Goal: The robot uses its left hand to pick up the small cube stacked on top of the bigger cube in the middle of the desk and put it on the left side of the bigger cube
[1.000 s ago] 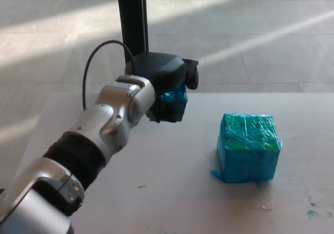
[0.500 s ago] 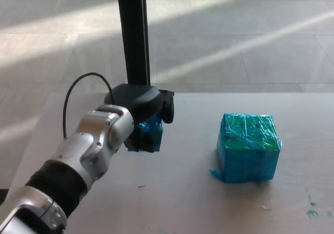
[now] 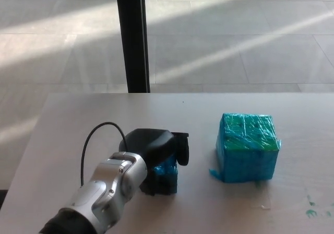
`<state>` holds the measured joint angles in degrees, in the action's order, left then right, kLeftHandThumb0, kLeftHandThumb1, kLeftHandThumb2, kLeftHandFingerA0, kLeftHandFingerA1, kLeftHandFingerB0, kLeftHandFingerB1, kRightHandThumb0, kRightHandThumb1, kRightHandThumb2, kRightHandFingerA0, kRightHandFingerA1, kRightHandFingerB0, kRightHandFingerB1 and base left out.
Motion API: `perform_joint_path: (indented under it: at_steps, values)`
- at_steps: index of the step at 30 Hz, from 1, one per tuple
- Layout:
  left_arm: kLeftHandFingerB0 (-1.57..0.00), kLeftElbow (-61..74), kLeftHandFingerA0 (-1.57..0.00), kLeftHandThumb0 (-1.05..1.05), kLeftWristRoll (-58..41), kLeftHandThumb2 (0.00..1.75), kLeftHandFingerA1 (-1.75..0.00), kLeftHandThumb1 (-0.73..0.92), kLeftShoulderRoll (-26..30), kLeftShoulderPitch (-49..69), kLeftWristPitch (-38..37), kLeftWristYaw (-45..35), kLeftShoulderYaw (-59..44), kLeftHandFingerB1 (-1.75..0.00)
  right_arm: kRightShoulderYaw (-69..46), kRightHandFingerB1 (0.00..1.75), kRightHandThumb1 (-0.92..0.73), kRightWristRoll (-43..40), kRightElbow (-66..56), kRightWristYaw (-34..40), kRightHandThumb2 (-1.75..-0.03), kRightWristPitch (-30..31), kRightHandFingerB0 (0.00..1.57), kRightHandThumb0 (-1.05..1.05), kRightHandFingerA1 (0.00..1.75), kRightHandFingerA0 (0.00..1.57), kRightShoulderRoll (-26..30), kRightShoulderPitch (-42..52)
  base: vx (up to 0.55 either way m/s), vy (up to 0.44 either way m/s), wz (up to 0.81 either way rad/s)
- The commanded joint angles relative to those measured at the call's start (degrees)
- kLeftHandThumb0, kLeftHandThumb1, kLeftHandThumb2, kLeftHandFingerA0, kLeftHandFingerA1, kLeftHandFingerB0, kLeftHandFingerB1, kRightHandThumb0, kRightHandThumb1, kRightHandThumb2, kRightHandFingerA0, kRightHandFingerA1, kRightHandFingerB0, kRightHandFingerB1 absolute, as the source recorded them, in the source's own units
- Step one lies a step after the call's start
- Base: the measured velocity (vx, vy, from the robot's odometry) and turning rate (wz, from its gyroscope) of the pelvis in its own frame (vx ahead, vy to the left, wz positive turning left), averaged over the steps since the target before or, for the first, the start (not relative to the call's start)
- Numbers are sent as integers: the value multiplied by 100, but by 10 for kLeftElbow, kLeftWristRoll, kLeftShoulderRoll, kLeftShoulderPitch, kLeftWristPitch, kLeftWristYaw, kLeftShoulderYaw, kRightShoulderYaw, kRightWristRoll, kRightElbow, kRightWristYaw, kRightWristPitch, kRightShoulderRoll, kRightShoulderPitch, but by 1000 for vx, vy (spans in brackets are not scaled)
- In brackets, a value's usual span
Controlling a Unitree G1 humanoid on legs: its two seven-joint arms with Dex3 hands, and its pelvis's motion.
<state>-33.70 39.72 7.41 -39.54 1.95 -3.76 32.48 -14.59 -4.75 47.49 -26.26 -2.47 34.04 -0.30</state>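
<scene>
The bigger cube (image 3: 247, 147), wrapped in blue and green tape, stands on the desk (image 3: 78, 119) right of centre with nothing on top. My left hand (image 3: 156, 150) is low over the desk to its left, shut on the small blue cube (image 3: 166, 174). Only part of that cube shows under the black fingers, and it looks to be at or just above the desk surface. A clear gap separates it from the bigger cube. My right hand is out of view.
A black vertical post (image 3: 132, 35) rises behind the desk's far edge. A thin black cable (image 3: 93, 140) loops from my left wrist. Small green marks (image 3: 313, 209) stain the desk at the near right. Tiled floor lies beyond.
My left hand has carried the small cube down and toward me, from near the desk's far edge to a low spot left of the bigger cube. The bigger cube has stayed put.
</scene>
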Motion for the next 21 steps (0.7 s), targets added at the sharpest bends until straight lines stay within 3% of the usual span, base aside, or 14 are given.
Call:
perform_joint_path:
  at_steps: [1, 4, 6, 7, 9, 10, 11, 12, 13, 14, 15, 17, 18, 21]
  values:
    - [-70, 12, -81, -20, 19, 85, -175, 60, 9, 16, 12, 36, -5, -150, -7, 55, -56, -10, -6, 2, -93, -9, 40, -47, 68, 51, 0, -10, 0, 0, 0]
    - [-69, 12, -96, -13, 34, 90, -173, 59, 17, 15, 15, 36, 4, -143, -7, 38, -71, -8, -1, 7, -62, -5, 48, -43, 63, 56, 0, -13, 0, 0, 0]
    - [-73, 14, -96, -16, 36, 82, -172, 58, 19, 17, 16, 37, 5, -135, -5, 38, -72, -7, -2, 8, -62, -3, 48, -43, 63, 56, 0, -14, 0, 0, 0]
    - [-57, 16, -75, -33, 40, 67, -159, 70, 23, 12, 25, 21, 9, -71, -6, 38, -72, -8, 6, 5, -62, -7, 47, -44, 64, 55, -1, -17, 0, 0, 0]
    - [-41, 18, -68, -43, 38, 64, -149, 69, 22, 7, 43, -5, 10, -55, -7, 38, -72, -8, 12, 5, -62, -9, 47, -43, 64, 56, -1, -19, 0, 0, 0]
    - [-6, 20, -37, -71, 37, 90, -73, 52, 21, 5, 57, -21, 10, -43, -6, 54, -57, -8, 7, 6, -93, -7, 40, -48, 68, 52, -1, -17, 0, 0, 0]
    - [-6, 24, -37, -71, 36, 90, -73, 52, 21, 2, 76, -45, 10, -43, -6, 54, -57, -8, -1, 6, -93, -5, 40, -48, 68, 52, -1, -13, 0, 0, 0]
    - [-5, 30, -4, -91, 40, 97, -44, 53, 24, -4, 89, -69, 15, -7, -6, 54, -55, -7, 8, 8, -93, -7, 40, -48, 68, 52, -1, -17, 0, 0, 0]
    - [0, 33, -1, -99, 38, 99, -27, 56, 23, -8, 101, -87, 15, 0, -7, 37, -71, -9, 5, 6, -62, -8, 46, -45, 63, 55, -1, -14, 0, 0, 0]
    - [0, 34, -1, -99, 37, 99, -27, 56, 22, -9, 106, -93, 16, 0, -7, 37, -71, -9, 4, 5, -62, -9, 46, -45, 63, 55, -1, -13, 0, 0, 0]
    - [0, 37, 0, -102, 36, 103, -18, 55, 23, -10, 109, -100, 16, 0, -7, 54, -56, -9, 4, 4, -93, -12, 38, -47, 68, 51, -1, -12, 0, 0, 0]
    - [0, 40, 0, -96, 32, 102, -22, 49, 23, -15, 111, -111, 14, -6, -7, 54, -56, -9, 7, 1, -94, -19, 38, -47, 68, 51, 0, -12, 0, 0, 0]
    - [0, 45, 0, -98, 32, 103, -22, 51, 23, -18, 115, -116, 14, -4, -6, 37, -72, -7, 6, 3, -62, -15, 45, -45, 62, 55, 0, -12, 0, 0, 0]
    - [0, 56, 0, -105, 31, 107, -19, 53, 24, -19, 120, -123, 13, 0, -6, 37, -72, -7, 11, 3, -62, -17, 45, -45, 61, 55, 1, -13, 0, 0, 0]
